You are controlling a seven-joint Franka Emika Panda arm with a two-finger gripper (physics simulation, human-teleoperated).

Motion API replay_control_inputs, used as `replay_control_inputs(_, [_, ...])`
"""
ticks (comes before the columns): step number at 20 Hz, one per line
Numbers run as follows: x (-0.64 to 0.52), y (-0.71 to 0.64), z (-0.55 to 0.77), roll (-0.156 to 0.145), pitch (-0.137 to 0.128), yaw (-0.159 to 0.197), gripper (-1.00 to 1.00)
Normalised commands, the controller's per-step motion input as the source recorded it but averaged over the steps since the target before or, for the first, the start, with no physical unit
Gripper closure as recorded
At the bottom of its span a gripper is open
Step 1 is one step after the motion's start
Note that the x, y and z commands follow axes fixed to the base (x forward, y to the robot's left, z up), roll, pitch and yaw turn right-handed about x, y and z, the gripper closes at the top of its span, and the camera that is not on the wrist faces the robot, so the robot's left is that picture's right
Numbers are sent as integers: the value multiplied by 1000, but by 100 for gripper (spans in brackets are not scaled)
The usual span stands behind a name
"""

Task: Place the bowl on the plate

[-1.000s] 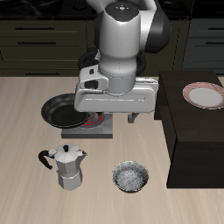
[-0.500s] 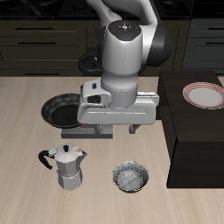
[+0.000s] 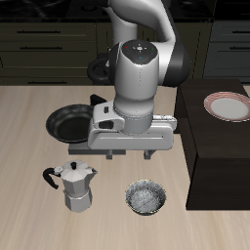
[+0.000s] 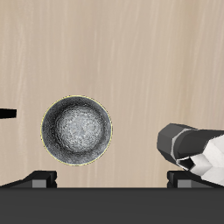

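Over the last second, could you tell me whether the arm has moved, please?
Yes. The gripper has come forward toward the bowl, uncovering more of the frying pan.

The exterior view looks down from the front and above onto the light wooden table (image 3: 29, 210), wide enough to take in the Franka arm (image 3: 142, 73) in the middle, the frying pan (image 3: 70, 124), the moka pot (image 3: 76, 186), the bowl (image 3: 146, 197) near the front edge, the plate (image 3: 228, 105) on a dark raised block (image 3: 210, 142), and dark cabinets (image 3: 49, 39) behind. The wrist view looks straight down from the gripper, much closer to the tabletop, with the two fingertips (image 4: 39, 178) at the frame's edge. Both views share the bowl (image 4: 77, 130), part of the moka pot (image 4: 192, 149) and the bare wood around them.
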Motion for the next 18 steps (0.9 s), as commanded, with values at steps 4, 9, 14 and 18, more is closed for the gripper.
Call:
replay_control_inputs(4, [35, 64, -193, 12, 23, 2, -100])
replay_control_inputs(9, [48, 32, -223, 5, 22, 5, -100])
replay_control_inputs(14, [15, -36, -137, -6, 14, -6, -100])
replay_control_inputs(18, [50, -12, -123, 2, 7, 14, -100])
